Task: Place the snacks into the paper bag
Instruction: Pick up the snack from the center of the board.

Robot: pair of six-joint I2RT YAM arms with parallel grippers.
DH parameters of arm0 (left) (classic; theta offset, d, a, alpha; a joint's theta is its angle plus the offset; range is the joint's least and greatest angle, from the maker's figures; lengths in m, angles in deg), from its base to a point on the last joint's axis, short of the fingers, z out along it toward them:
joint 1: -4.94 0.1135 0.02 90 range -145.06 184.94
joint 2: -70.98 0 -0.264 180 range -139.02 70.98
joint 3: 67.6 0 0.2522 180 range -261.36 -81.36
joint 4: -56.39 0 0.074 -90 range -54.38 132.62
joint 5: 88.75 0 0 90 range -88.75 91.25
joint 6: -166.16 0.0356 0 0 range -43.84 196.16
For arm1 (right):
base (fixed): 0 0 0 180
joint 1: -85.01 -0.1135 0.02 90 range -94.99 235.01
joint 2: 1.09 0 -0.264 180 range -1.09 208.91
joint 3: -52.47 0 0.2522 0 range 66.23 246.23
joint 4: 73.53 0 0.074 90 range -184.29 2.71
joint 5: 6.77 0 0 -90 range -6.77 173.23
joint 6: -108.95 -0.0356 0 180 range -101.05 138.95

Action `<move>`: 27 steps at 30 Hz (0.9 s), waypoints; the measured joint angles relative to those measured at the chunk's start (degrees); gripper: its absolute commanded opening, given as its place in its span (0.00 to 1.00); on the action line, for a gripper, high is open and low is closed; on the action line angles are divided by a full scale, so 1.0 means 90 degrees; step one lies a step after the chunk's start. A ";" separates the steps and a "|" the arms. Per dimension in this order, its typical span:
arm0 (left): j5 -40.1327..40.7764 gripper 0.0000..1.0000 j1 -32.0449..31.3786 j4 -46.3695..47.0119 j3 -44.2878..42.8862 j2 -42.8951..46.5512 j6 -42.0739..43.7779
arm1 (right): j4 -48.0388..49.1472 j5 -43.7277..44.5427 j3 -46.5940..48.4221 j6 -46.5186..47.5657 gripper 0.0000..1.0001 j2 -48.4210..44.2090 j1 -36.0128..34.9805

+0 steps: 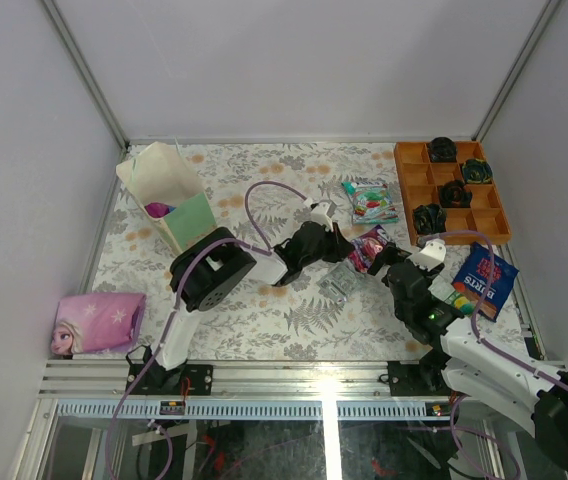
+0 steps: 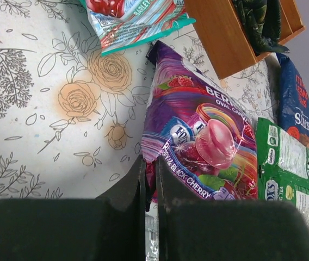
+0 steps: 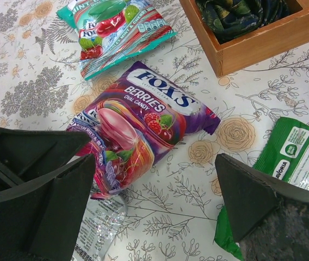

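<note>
Top external view alone for the paper bag (image 1: 164, 195), upright at the far left, close beside the left arm. Left wrist view for the left gripper (image 2: 150, 163), clamped tight on the near edge of the magenta packet (image 2: 198, 141), flat mid-table. Right wrist view for the right gripper (image 3: 154, 163), spread wide just near-right of that packet, gripping nothing; green packet (image 3: 301, 157) beside its right finger.

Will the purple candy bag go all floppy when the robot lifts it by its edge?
Probably floppy: the purple candy bag is thin crinkled film, pinched only at one end by the left gripper. Its shiny wrapper may slip.
</note>
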 measured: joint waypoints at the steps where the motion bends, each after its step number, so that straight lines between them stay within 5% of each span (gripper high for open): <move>1: 0.0005 0.00 0.0000 0.0000 0.0032 0.0027 0.0000 | 0.0000 0.0002 0.0000 0.0000 0.99 0.0000 0.0000; 12: 0.0867 0.00 0.0032 -0.1214 0.0427 0.1576 0.0255 | 0.0000 -0.0002 0.0000 -0.0002 0.99 -0.0090 0.0000; 27: 0.2905 0.00 0.0036 -0.4779 0.0078 0.4920 0.0765 | 0.0036 -0.0112 0.0000 -0.0005 0.99 0.0182 0.0000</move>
